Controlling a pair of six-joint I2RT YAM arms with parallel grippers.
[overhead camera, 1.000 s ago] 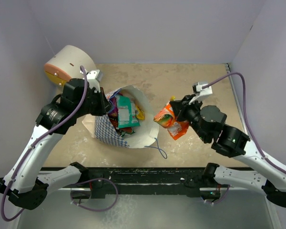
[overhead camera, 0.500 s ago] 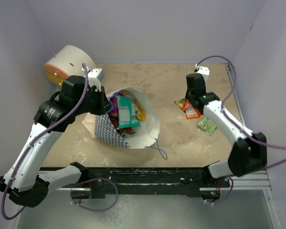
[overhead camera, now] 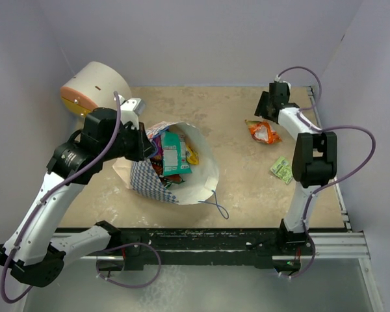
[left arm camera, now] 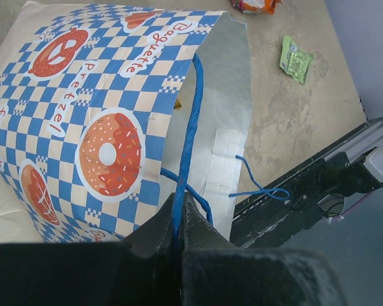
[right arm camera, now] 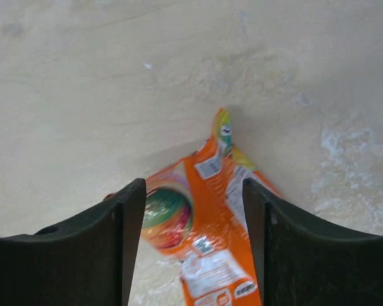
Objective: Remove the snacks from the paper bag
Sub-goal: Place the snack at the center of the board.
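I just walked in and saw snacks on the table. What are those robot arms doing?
They're emptying a paper bag of snacks. The left gripper is pinching the bag's blue cord handle. The right gripper hangs open over an orange packet lying on the table, with a small green packet nearby. Several more snacks are inside the bag.
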